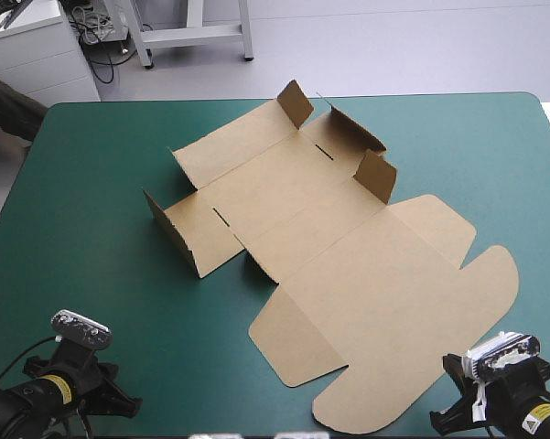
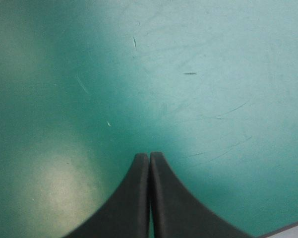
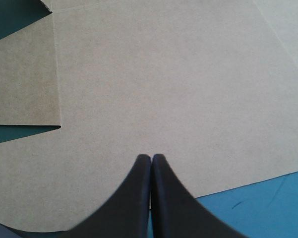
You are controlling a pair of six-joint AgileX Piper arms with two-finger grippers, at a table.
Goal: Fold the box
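I see the brown box (image 1: 348, 265) lying mostly flat in the middle of the table (image 1: 91, 229), with flaps raised at its far end. Left gripper (image 2: 149, 156): fingers clenched, empty, over the bare teal-green cover (image 2: 213, 59). Right gripper (image 3: 151, 157): fingers clenched, empty, over the box's near panel.

Left gripper (image 1: 96, 391) low over bare teal-green cover (image 1: 82, 229), the box (image 1: 348, 274) well ahead of it and off to its right. Right gripper (image 1: 467, 404) sits at the lid's (image 1: 393, 329) rounded near edge, board just ahead. The brown box lies opened out, lid flat. Farthest from both grippers, two small flaps (image 1: 296, 102) stand up, and ahead of the left gripper one side wall (image 1: 169, 233) is raised.
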